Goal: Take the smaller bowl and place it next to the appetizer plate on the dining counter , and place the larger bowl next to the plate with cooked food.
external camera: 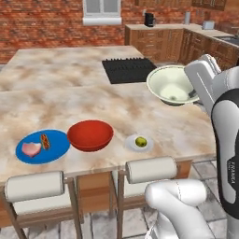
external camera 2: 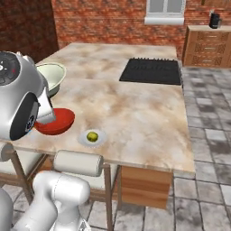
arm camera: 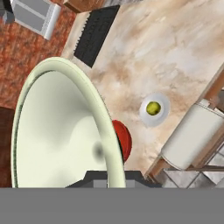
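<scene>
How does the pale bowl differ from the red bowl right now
The smaller bowl is pale cream with a greenish tint; the larger bowl is glossy red. The smaller bowl is held up in the air, tilted, with the gripper shut on its rim; the larger bowl sits upright on the dining counter between the blue plate and the white plate. Both are plain, round and empty.

On the tabletop [external camera: 93,93], near the edge closest to you, three things sit in a row. The plate with meat [external camera: 42,145] is on the left. The big bowl [external camera: 90,135] is in the middle, just beside it, maybe touching. The small plate [external camera: 139,142] is to the right. Behind them lies the stove top [external camera: 128,69]. The small bowl [external camera: 172,84] hangs above the tabletop, right of the stove top. Two stools [external camera: 150,169] stand in front.
</scene>
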Controlling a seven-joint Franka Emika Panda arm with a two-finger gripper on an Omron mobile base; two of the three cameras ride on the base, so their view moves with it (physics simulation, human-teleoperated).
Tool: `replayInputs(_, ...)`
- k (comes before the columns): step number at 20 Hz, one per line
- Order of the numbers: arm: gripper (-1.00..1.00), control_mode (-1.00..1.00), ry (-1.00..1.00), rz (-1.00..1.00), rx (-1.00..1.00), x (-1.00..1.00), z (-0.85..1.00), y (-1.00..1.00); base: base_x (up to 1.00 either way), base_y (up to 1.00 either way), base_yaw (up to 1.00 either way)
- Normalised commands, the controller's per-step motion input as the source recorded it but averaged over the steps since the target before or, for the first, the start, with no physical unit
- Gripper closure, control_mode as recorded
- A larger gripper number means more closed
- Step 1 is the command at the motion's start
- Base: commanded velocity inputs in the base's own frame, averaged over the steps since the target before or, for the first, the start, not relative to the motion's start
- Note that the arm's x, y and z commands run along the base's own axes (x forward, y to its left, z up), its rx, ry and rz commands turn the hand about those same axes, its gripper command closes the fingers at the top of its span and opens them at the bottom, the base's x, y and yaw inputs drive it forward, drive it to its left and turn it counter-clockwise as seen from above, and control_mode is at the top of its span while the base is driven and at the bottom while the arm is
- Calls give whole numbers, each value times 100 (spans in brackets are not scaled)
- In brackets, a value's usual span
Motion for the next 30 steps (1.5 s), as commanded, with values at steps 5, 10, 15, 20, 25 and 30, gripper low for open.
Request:
replayInputs(5, 100, 100, 0, 0, 0, 0, 0, 0, 8, 41, 1)
replayInputs(10, 100, 100, 0, 0, 0, 0, 0, 0, 8, -26, 2)
replayInputs(15, 100, 100, 0, 0, 0, 0, 0, 0, 0, -89, 4)
replayInputs(20, 100, 100, 0, 0, 0, 0, 0, 0, 10, -56, 3)
replayInputs(25, 100, -100, 0, 0, 0, 16, 0, 3, 46, 2, 0)
replayInputs(30, 100, -100, 0, 0, 0, 74, -2, 23, 0, 0, 0)
